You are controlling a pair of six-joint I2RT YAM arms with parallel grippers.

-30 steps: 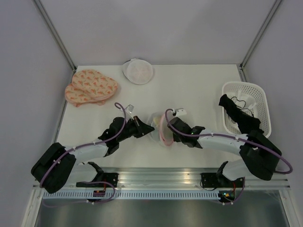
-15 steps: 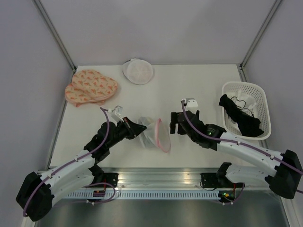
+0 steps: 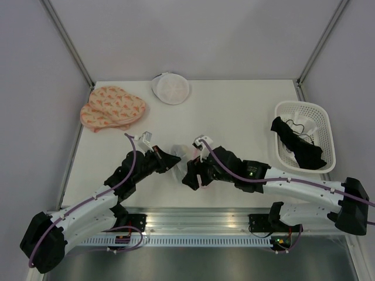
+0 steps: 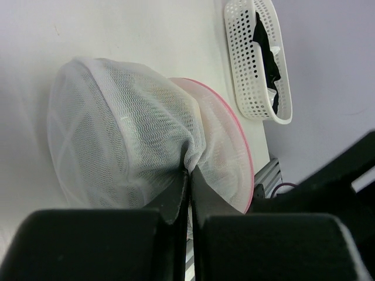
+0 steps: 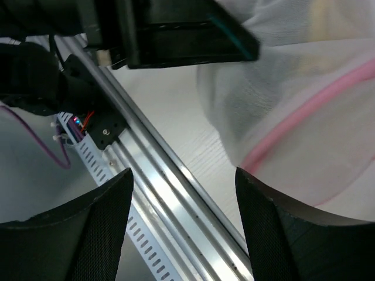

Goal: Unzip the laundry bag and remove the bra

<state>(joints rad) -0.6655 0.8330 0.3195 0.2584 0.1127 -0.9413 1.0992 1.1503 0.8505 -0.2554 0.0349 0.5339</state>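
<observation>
Right tool has swung in from the right, spread, at the pink rim of the laundry bag; left tool pinches its mesh.

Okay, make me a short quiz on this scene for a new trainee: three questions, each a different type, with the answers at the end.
1. True or false: the left gripper is shut on the mesh laundry bag.
2. Multiple choice: where does the black garment lie? A) in the white basket; B) inside the laundry bag; C) on the bare table.
3. Fill in the blank: the right gripper, beside the bag's pink rim, has its jaws ____.

Key: 1 true; 2 A; 3 open.
</observation>
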